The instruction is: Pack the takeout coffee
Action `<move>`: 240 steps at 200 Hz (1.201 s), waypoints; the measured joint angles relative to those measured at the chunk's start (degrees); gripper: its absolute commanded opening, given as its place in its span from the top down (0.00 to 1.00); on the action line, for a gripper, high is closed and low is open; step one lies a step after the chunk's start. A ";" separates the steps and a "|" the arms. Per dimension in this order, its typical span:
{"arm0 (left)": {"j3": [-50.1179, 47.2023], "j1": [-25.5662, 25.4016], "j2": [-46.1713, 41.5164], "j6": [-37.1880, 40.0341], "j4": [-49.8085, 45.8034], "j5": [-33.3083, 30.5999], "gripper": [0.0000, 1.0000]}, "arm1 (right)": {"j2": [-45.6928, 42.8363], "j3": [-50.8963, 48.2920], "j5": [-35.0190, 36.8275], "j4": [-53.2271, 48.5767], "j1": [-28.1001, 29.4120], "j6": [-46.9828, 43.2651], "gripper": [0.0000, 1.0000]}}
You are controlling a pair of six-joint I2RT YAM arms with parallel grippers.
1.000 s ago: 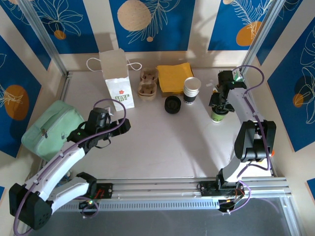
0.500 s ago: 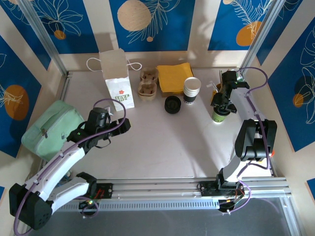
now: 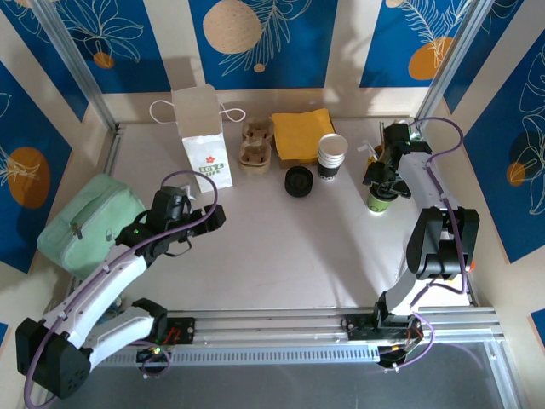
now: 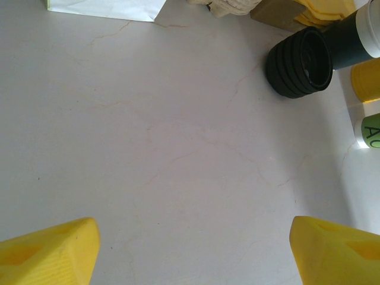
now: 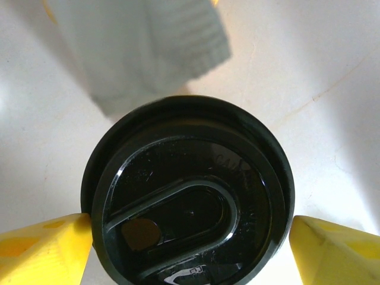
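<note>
Takeout coffee [image 3: 380, 200]: small paper cup with a greenish side, capped by a round black lid [image 5: 190, 208], upright on the right side of the worktop [image 3: 289, 247], toward the far end. Glossy lid top, with a raised oval and a small sip hole.

Right pincer [image 3: 381, 181] directly above the cup, pointing down, yellow fingertips [image 5: 47, 249] spread wide either side of the lid, close to its rim. Open, nothing clamped.

Little room on the cup's right, with the worktop's edge and the frame post near. Just left and slightly farther, a stack of lidless cups [image 3: 332, 156]. Left of that, a stack of loose black lids [image 3: 299, 181]. Behind both, yellow napkins [image 3: 302, 135], a cardboard cup carrier [image 3: 255, 145] and a white paper bag [image 3: 203, 136] along the far edge.

Wide bare surface across the middle and near side.

Left pincer [image 3: 213, 217] over that bare stretch, left of centre, jaws wide apart and empty. Green soft bag [image 3: 89, 223] at the left edge.
</note>
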 measured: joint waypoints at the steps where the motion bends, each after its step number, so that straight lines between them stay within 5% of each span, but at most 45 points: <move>1: 0.00 0.00 0.00 0.00 0.00 0.00 0.17 | -0.02 0.00 -0.02 -0.02 0.00 0.04 0.13; 132: 0.66 0.15 -0.94 0.07 -1.62 0.11 0.17 | -11.69 2.69 -5.64 -3.93 0.46 0.13 0.14; 240: 2.93 0.17 -1.31 0.00 -3.06 -0.48 0.22 | -29.53 -4.59 -33.48 9.14 9.31 2.54 0.17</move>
